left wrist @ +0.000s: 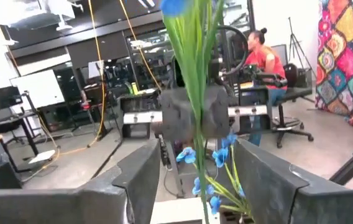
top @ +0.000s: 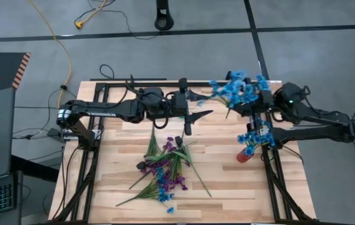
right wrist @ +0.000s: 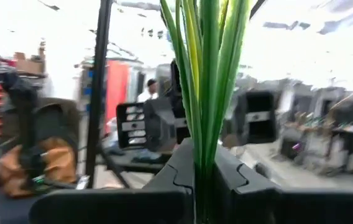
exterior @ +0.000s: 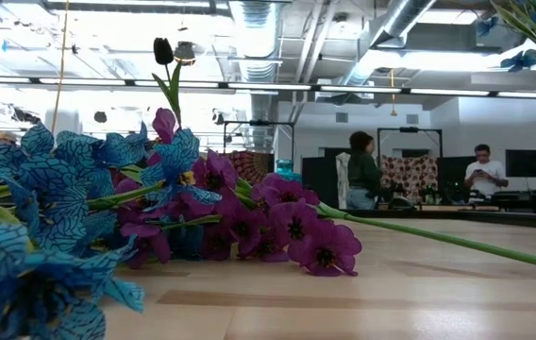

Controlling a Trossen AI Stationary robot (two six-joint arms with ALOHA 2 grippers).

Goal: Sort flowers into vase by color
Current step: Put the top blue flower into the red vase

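Blue flower sprig (top: 237, 87) at table's far right edge | right gripper (right wrist: 195, 180) clamps its stem | left gripper (left wrist: 195, 180) fingers parted short of it

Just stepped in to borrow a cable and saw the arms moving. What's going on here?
The robot is sorting artificial flowers. The right hand is shut on the green stems of a blue sprig held up near the table's far right corner, and the left hand stands open just short of the same stems. A red vase already holds blue flowers. A mixed purple and blue pile waits mid-table.

Left end effector (top: 197, 105) fingers spread, mid-table rear — right end effector (right wrist: 196, 177) clamped shut, opposite
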